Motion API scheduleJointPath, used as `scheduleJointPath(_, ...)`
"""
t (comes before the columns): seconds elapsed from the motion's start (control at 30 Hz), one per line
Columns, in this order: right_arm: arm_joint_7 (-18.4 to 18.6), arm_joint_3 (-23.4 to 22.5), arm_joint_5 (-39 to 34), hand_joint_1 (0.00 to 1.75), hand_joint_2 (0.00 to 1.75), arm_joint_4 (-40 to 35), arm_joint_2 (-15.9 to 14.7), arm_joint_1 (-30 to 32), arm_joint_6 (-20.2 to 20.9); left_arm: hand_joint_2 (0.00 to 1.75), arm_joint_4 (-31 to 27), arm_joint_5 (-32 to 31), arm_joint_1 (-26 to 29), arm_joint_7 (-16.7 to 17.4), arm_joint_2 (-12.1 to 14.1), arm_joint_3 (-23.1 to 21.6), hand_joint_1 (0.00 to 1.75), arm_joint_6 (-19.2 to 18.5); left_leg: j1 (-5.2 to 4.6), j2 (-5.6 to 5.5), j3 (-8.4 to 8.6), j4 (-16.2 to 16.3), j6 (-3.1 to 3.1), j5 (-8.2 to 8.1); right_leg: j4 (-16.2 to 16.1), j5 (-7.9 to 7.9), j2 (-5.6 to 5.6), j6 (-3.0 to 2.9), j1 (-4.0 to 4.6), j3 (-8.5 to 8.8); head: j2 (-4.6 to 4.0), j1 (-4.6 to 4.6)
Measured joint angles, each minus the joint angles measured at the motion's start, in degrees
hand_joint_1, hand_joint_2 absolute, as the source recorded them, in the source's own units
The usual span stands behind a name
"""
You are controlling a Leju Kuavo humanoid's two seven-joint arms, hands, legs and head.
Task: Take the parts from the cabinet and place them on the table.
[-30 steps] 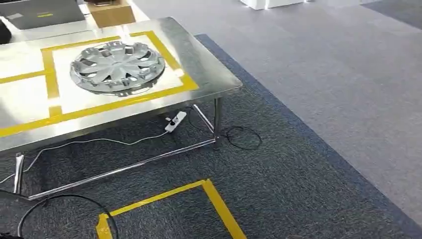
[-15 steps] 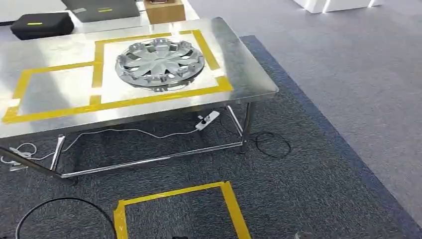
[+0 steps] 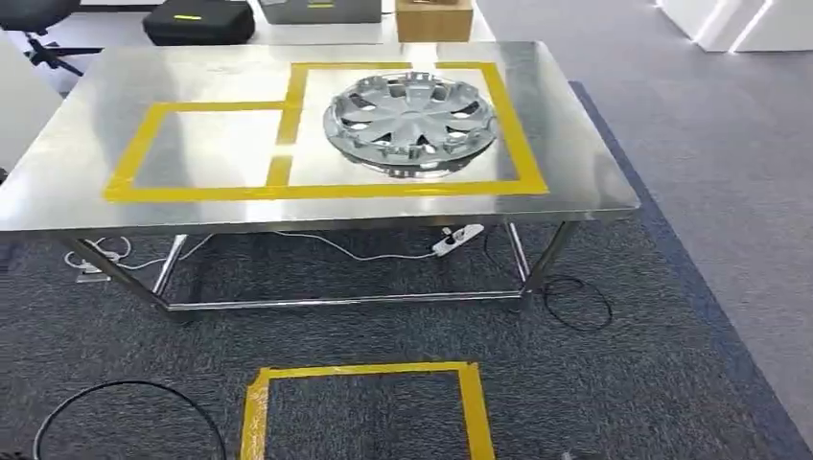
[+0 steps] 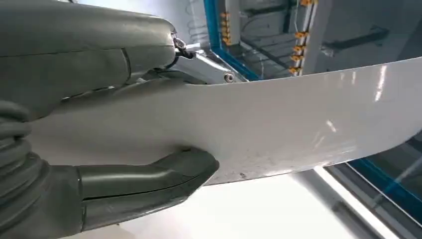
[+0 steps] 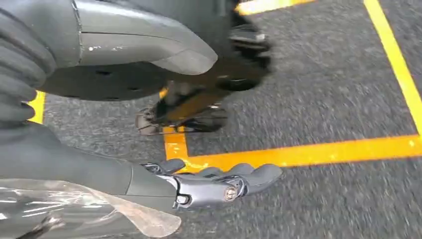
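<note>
A silver hubcap (image 3: 410, 123) lies in the right yellow-taped square on the steel table (image 3: 585, 187). The left taped square (image 3: 206, 144) beside it is bare metal. In the left wrist view my left hand (image 4: 74, 64) grips a large white curved panel (image 4: 278, 124). Its thumb (image 4: 149, 181) presses one face and the fingers lie across the other. In the right wrist view my right hand (image 5: 149, 184) hangs over the dark carpet with its fingers (image 5: 224, 181) stretched out and nothing in them.
A black case (image 3: 199, 21) and a cardboard box (image 3: 433, 17) sit behind the table. A power strip (image 3: 457, 239) and cables (image 3: 575, 302) lie under it. A yellow tape square (image 3: 364, 402) marks the carpet in front. A blue-framed cabinet (image 4: 219, 40) stands behind the panel.
The camera has swung round: the table has shifted right in the picture and now faces me squarely. The hubcap has kept its place on the table.
</note>
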Motion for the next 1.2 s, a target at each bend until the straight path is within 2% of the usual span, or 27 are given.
scheduleJointPath(0.07, -0.2, 0.0, 0.0, 0.00, 1.75, 0.0, -0.1, -0.1, 0.1, 1.75, 0.0, -0.1, 0.0, 0.0, 0.0, 0.0, 1.75, 0.0, 0.00, -1.71, 0.43, 0.0, -0.19, -0.21, -8.8, 6.42, 0.86, -0.39, -0.01, 2.92, 0.00, 0.02)
scheduleJointPath(0.1, -0.6, 0.0, 0.0, 0.00, 1.75, 0.0, -0.2, -0.2, 0.4, 1.75, 0.0, -0.2, 0.0, 0.0, 0.0, 0.0, 1.75, 0.0, 0.02, -2.42, 0.64, 0.0, -0.42, -0.36, -14.2, 9.20, 2.80, -0.71, -0.08, 4.97, 0.00, 0.09)
scheduleJointPath(0.13, -1.2, 0.0, 0.0, 0.00, 1.75, 0.0, -0.3, -0.3, 0.6, 1.75, 0.0, -0.2, 0.0, 0.0, 0.0, -0.1, 1.75, 0.0, -0.33, -2.88, 0.54, 0.2, -0.76, -0.57, -16.0, 8.43, 4.87, -0.88, -0.25, 5.77, 0.00, -0.07)
scheduleJointPath(0.17, -2.1, 0.1, 0.0, 0.00, 1.75, 0.0, -0.3, -0.6, 0.8, 1.75, 0.0, -0.3, 0.0, 0.0, 0.0, -0.2, 1.75, 0.0, -0.04, -3.70, 0.25, 0.3, -1.10, -0.52, -16.5, 8.35, 4.37, -0.82, -0.23, 6.60, 0.00, -0.11)
scheduleJointPath(0.23, -3.7, 0.7, 0.0, 0.00, 1.75, -0.2, -0.3, -1.4, 1.1, 1.75, 0.1, -0.3, -0.1, 0.0, 0.1, -0.3, 1.75, 0.0, 0.37, -4.54, -0.02, 0.1, -1.87, -0.17, -16.4, 8.39, 3.57, -1.27, 0.17, 6.53, 0.00, -0.04)
scheduleJointPath(0.27, -4.4, 1.1, 0.0, 0.00, 1.75, -0.4, -0.3, -2.0, 1.2, 1.75, 0.1, -0.4, -0.1, 0.0, 0.1, -0.3, 1.75, 0.0, 0.27, -4.95, -0.13, 0.0, -2.24, -0.20, -16.8, 8.58, 3.03, -1.59, -0.08, 6.76, 0.00, -0.07)
scheduleJointPath(0.3, -4.7, 1.4, 0.1, 0.00, 1.75, -0.6, -0.3, -2.6, 1.2, 1.75, 0.1, -0.4, 0.0, 0.0, 0.2, -0.3, 1.75, 0.0, 0.24, -2.70, -0.13, 0.8, -2.43, -0.64, -17.2, 8.79, 2.20, -1.92, -0.31, 7.03, 0.00, -0.05)
scheduleJointPath(0.33, -4.9, 1.8, 0.1, 0.00, 1.75, -0.6, -0.3, -3.0, 1.1, 1.75, 0.1, -0.4, -0.2, 0.0, 0.2, -0.4, 1.75, 0.0, 0.05, 0.03, -1.14, 2.9, -2.74, -2.13, -17.3, 8.65, 1.63, -2.29, -0.26, 7.28, 0.00, -0.72)
scheduleJointPath(0.4, -4.9, 2.3, 0.1, 0.00, 1.75, -0.6, -0.3, -3.2, 1.1, 1.75, 0.4, -0.4, -0.3, 0.0, 0.3, -0.7, 1.75, 0.0, 0.20, 1.50, -5.18, 11.4, -3.17, -6.37, -17.3, 8.32, -0.08, -2.71, -0.08, 7.53, 0.00, -0.83)
scheduleJointPath(0.43, -4.9, 2.6, 0.1, 0.00, 1.75, -0.7, -0.3, -3.1, 1.1, 1.75, 0.5, -0.4, -0.3, 0.0, 0.3, -0.8, 1.75, 0.0, 0.23, 1.62, -7.25, 15.5, -3.29, -7.83, -17.2, 8.17, -0.97, -2.74, -0.05, 7.59, 0.00, -0.83)
scheduleJointPath(0.47, -4.9, 2.8, 0.1, 0.00, 1.75, -0.8, -0.3, -3.1, 1.1, 1.75, 0.6, -0.4, -0.3, 0.0, 0.3, -0.8, 1.75, 0.0, 0.23, 1.66, -8.37, 17.5, -3.35, -8.03, -17.2, 8.05, -1.82, -2.74, -0.01, 7.66, 0.00, -0.85)
scheduleJointPath(0.53, -4.9, 3.1, 0.0, 0.00, 1.75, -0.9, -0.3, -3.2, 1.1, 1.75, 0.8, -0.4, -0.3, 0.0, 0.3, -0.9, 1.75, 0.0, 0.22, 1.87, -6.43, 13.3, -3.08, -4.36, -17.2, 7.70, -3.49, -2.65, 0.10, 8.08, 0.00, -0.83)
scheduleJointPath(0.57, -4.9, 3.2, 0.0, 0.00, 1.75, -1.0, -0.3, -3.2, 1.1, 1.75, 0.9, -0.4, -0.3, 0.0, 0.3, -1.0, 1.75, 0.0, 0.12, 2.51, -3.79, 8.2, -2.70, -1.58, -17.2, 7.48, -4.19, -2.57, 0.20, 8.47, 0.00, -0.85)
scheduleJointPath(0.6, -4.7, 3.3, 0.0, 0.00, 1.75, -1.1, -0.3, -3.2, 1.1, 1.75, 0.9, -0.4, -0.4, 0.0, 0.3, -1.0, 1.75, 0.0, -0.14, 4.32, -1.08, 3.0, -2.15, 0.67, -17.3, 7.25, -4.81, -2.47, 0.30, 8.88, 0.00, -0.83)
scheduleJointPath(0.63, -4.5, 3.4, 0.0, 0.00, 1.75, -1.1, -0.3, -3.2, 1.1, 1.75, 0.9, -0.4, -0.4, 0.0, 0.4, -1.1, 1.75, 0.0, -0.80, 7.03, 0.24, 0.7, -1.75, -0.29, -17.3, 7.00, -5.34, -2.24, 0.49, 9.03, 0.00, -0.74)
scheduleJointPath(0.67, -4.3, 3.3, 0.0, 0.00, 1.75, -1.2, -0.3, -3.1, 1.1, 1.75, 0.9, -0.4, -0.4, 0.0, 0.4, -1.2, 1.75, 0.0, -0.91, 6.87, 0.20, 0.1, -1.42, -0.25, -17.1, 6.71, -5.88, -1.81, 0.77, 8.89, 0.00, -0.85)
scheduleJointPath(0.77, -3.4, 3.3, 0.0, 0.00, 1.75, -1.4, -0.4, -3.1, 0.9, 1.75, 1.0, 0.0, -0.3, 0.0, 0.4, -1.2, 1.75, 0.0, -1.01, 4.76, -0.24, -0.1, -0.96, -0.17, -17.7, 6.49, -7.82, -1.03, 0.79, 9.78, 0.00, -0.61)
scheduleJointPath(0.8, -3.1, 3.3, 0.0, 0.00, 1.75, -1.4, -0.4, -3.1, 0.8, 1.75, 1.0, 0.4, -0.3, 0.0, 0.3, -1.3, 1.75, 0.0, -0.35, 4.27, 0.40, -0.8, -0.57, 0.26, -17.5, 5.97, -6.35, -0.50, 0.51, 9.33, 0.00, -0.63)
scheduleJointPath(0.83, -2.7, 3.3, 0.0, 0.00, 1.75, -1.5, -0.6, -3.0, 0.5, 1.75, 1.1, 0.7, -0.4, 0.0, 0.3, -1.4, 1.75, 0.0, -0.28, 4.14, 0.49, -0.9, -0.29, 0.29, -16.0, 4.80, -2.68, -0.38, 0.33, 8.96, 0.00, -0.13)
scheduleJointPath(0.87, -2.1, 3.3, 0.0, 0.00, 1.75, -1.5, -0.6, -2.9, 0.1, 1.75, 1.2, 1.1, -0.4, 0.0, 0.3, -1.5, 1.75, 0.0, -0.20, 3.72, 0.43, -0.9, -0.14, 0.30, -12.5, 2.86, -1.01, -0.33, 0.29, 7.31, 0.00, 0.02)
scheduleJointPath(0.93, -1.5, 3.3, 0.0, 0.00, 1.75, -1.6, -0.8, -2.2, -0.2, 1.75, 1.6, 1.2, -0.4, 0.0, 0.3, -1.7, 1.75, 0.0, -0.22, 2.88, 0.42, -0.9, 0.03, 0.18, -2.8, -0.98, -0.05, -0.10, 0.21, 2.20, 0.00, 0.24)
scheduleJointPath(0.97, -1.3, 3.3, 0.0, 0.00, 1.75, -1.7, -0.8, -1.8, -0.3, 1.75, 1.9, 1.4, -0.3, 0.0, 0.4, -1.8, 1.75, -0.1, -0.23, 2.42, 0.48, -0.9, 0.08, 0.13, 0.5, -1.37, -0.04, 0.00, 0.22, 0.03, 0.00, 0.24)
scheduleJointPath(1.0, -1.3, 3.3, 0.0, 0.00, 1.75, -1.7, -0.8, -1.6, -0.3, 1.75, 2.1, 1.4, -0.3, 0.0, 0.4, -1.8, 1.75, -0.1, -0.22, 2.10, 0.59, -0.8, 0.06, 0.03, 0.4, -0.21, -0.05, 0.05, 0.20, -0.60, 0.00, 0.20)
scheduleJointPath(1.03, -1.3, 3.3, 0.0, 0.00, 1.75, -1.8, -0.8, -1.5, -0.3, 1.75, 2.3, 1.6, -0.3, 0.0, 0.4, -1.8, 1.75, -0.1, -0.18, 1.79, 0.78, -0.8, -0.01, -0.11, -2.3, 2.33, -0.05, 0.07, 0.17, 0.08, 0.00, 0.26)
scheduleJointPath(1.1, -1.1, 3.3, 0.0, 0.00, 1.75, -1.9, -1.0, -1.5, -0.5, 1.75, 2.8, 2.9, -0.3, 0.0, 0.5, -2.3, 1.75, -0.1, -0.02, 1.39, 1.33, -0.7, -0.52, -0.58, -12.3, 8.45, 0.02, 0.03, 0.00, 4.17, 0.00, 0.26)
scheduleJointPath(1.13, -1.0, 3.2, 0.0, 0.00, 1.75, -1.9, -1.2, -1.5, -0.5, 1.75, 3.1, 3.8, -0.3, 0.0, 0.6, -2.8, 1.75, -0.1, -0.04, 1.30, 1.40, -0.5, -0.86, -0.87, -15.7, 8.92, 0.38, 0.04, -0.09, 5.65, 0.00, 0.24)
scheduleJointPath(1.2, -0.8, 3.0, 0.0, 0.00, 1.75, -2.2, -1.2, -1.6, -0.5, 1.75, 4.0, 5.1, -0.2, 0.2, 1.0, -3.5, 1.75, -0.1, -0.38, 1.05, 1.07, -0.2, -1.50, -1.23, -16.6, 8.11, 0.69, -0.86, 0.15, 6.51, 0.00, 0.20)
